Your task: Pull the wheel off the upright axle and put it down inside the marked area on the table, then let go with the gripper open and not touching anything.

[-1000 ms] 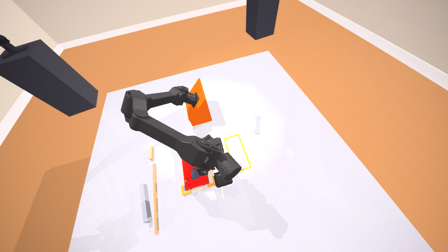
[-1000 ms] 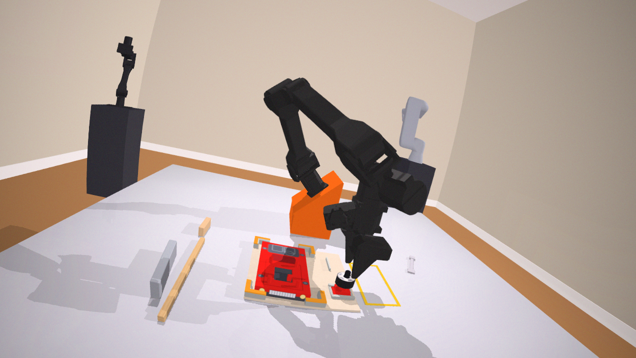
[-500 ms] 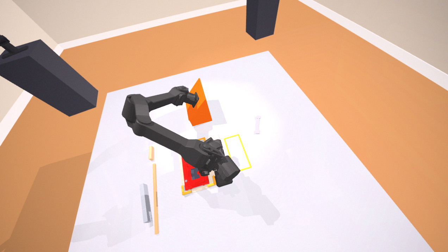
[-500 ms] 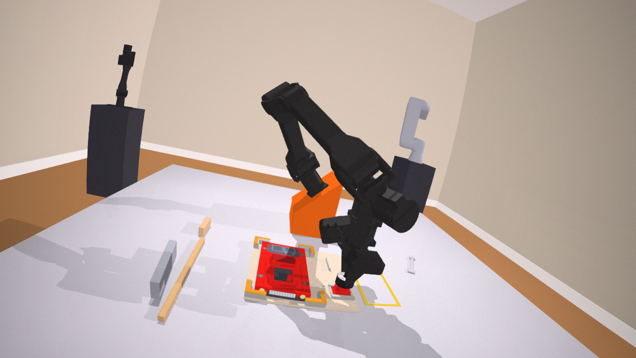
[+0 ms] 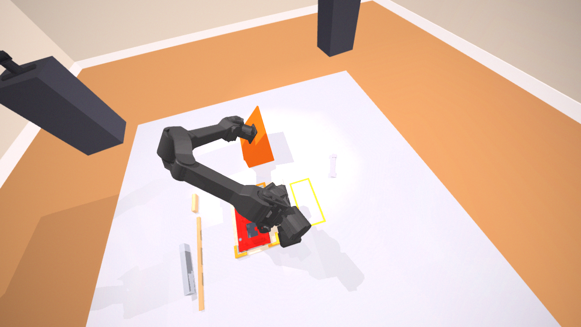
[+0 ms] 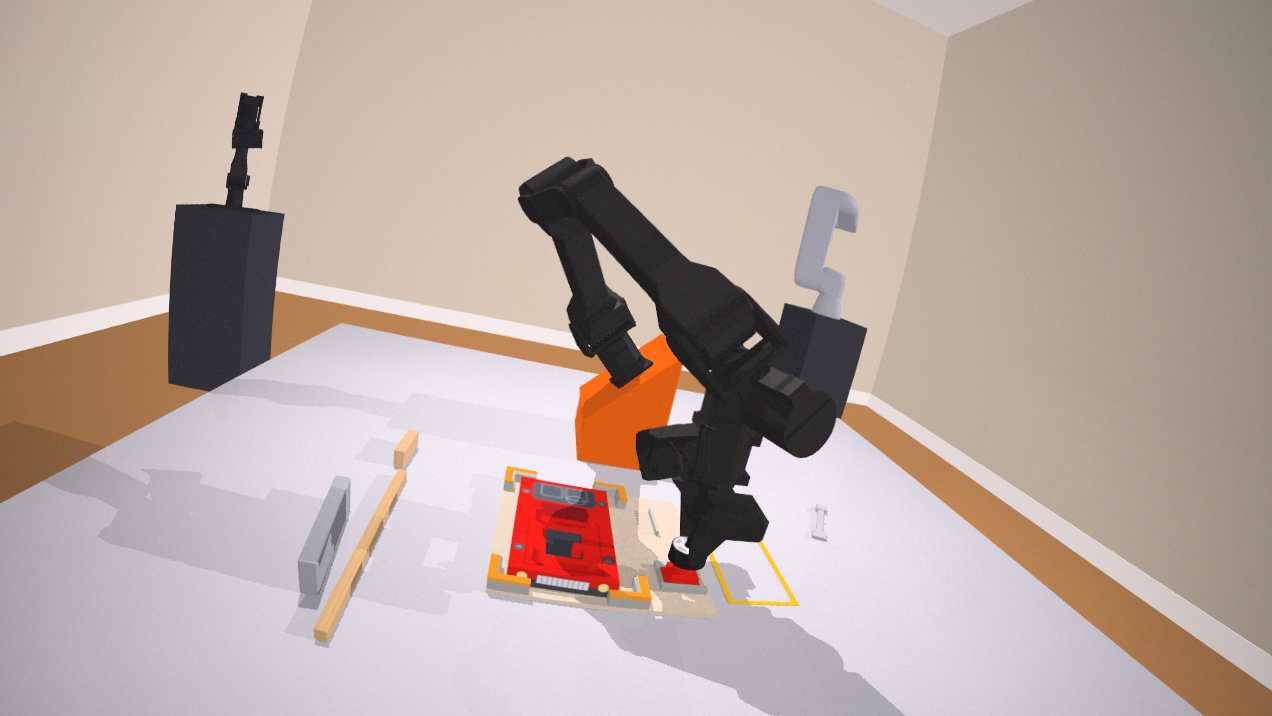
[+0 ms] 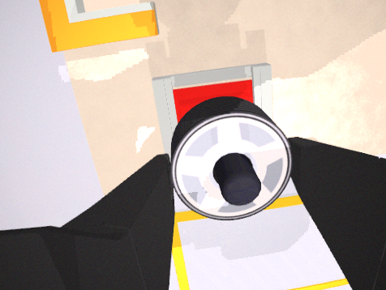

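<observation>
The wheel (image 6: pixel 686 556) (image 7: pixel 199 161), a black tyre with a white hub, is around the upright dark axle (image 7: pixel 241 189), whose top sticks out through the hub in the wrist view. My gripper (image 6: pixel 696 547) (image 7: pixel 228 158) is shut on the wheel, one finger on each side of the tyre. The red axle base (image 6: pixel 680 575) (image 7: pixel 215 90) in its grey holder is under the wheel. The marked area, a yellow outline (image 5: pixel 317 200) (image 6: pixel 763 603) (image 7: pixel 284 202), is on the table right beside the board. The arm hides the wheel in the top view.
A red car body (image 5: pixel 243 229) (image 6: pixel 523 547) lies on the pale board between orange corner brackets (image 7: pixel 101 32). An orange block (image 5: pixel 260 150) (image 6: pixel 614 431) stands behind it. A wooden strip (image 5: pixel 199 264) and a grey bar (image 5: pixel 186 268) are left of it. A small white part (image 5: pixel 333 165) lies farther right.
</observation>
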You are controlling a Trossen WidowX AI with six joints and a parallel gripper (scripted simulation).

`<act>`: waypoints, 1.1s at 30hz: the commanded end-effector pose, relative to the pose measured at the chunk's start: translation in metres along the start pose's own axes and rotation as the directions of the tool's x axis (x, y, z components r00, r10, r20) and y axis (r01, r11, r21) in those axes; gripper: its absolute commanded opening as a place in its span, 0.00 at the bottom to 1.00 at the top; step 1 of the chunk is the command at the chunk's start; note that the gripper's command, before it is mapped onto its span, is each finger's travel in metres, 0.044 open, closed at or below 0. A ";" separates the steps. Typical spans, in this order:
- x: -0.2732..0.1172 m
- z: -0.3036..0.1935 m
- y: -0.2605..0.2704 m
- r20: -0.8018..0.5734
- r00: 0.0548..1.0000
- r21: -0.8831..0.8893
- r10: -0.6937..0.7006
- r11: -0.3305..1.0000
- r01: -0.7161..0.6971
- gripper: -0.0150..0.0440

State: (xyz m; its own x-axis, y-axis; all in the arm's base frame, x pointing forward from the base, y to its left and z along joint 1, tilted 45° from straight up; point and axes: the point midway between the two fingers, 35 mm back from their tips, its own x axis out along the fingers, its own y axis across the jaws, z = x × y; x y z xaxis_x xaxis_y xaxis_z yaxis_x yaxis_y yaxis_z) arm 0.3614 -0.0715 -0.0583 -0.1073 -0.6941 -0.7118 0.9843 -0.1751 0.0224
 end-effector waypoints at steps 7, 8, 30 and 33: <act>-0.004 0.000 0.000 -0.001 1.000 0.005 0.000 1.000 0.000 0.25; -0.004 0.000 0.000 -0.001 1.000 0.005 0.000 1.000 0.000 0.25; -0.011 0.000 0.000 0.000 1.000 0.003 0.001 1.000 -0.001 0.25; -0.012 0.000 0.000 0.000 1.000 0.003 0.001 1.000 -0.001 0.25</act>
State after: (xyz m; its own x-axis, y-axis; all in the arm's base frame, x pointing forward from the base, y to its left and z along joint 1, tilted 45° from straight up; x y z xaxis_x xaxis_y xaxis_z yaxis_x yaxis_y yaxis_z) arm 0.3629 -0.0704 -0.0545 -0.1131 -0.6931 -0.7119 0.9817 -0.1884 0.0275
